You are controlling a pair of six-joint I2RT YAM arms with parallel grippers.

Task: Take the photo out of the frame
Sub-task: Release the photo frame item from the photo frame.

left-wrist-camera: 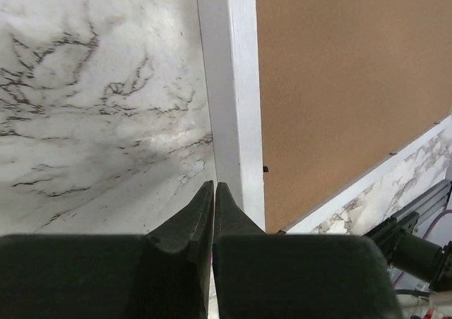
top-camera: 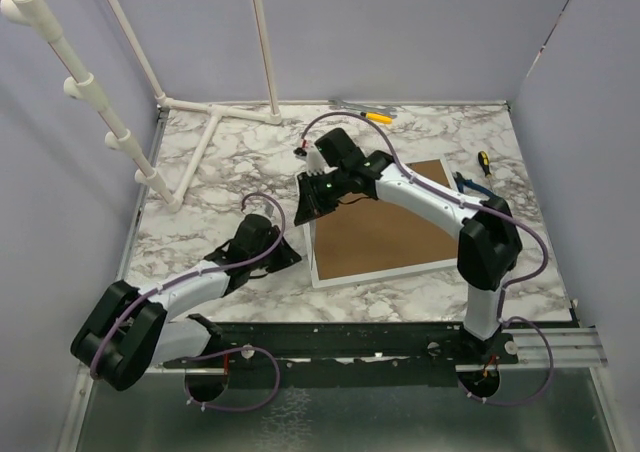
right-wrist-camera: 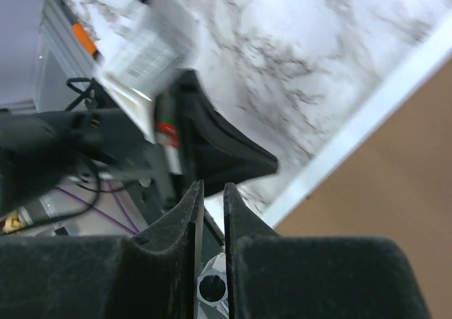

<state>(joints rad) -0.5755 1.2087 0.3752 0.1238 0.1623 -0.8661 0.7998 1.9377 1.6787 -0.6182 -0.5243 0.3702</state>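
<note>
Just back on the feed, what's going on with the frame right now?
The frame lies face down on the marble table. Its brown backing board faces up and is still in place, and the photo is not in view. The left gripper is shut and empty, with its tips at the frame's left white edge. The right gripper hovers near the frame's far left corner, jaws a slit apart with nothing visible between them.

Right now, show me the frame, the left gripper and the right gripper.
the frame (top-camera: 385, 230): top view, on its brown back.
left gripper (left-wrist-camera: 213, 184): left wrist view, between the tips of its shut fingers.
right gripper (right-wrist-camera: 211, 185): right wrist view, gap between its finger tips.
</note>
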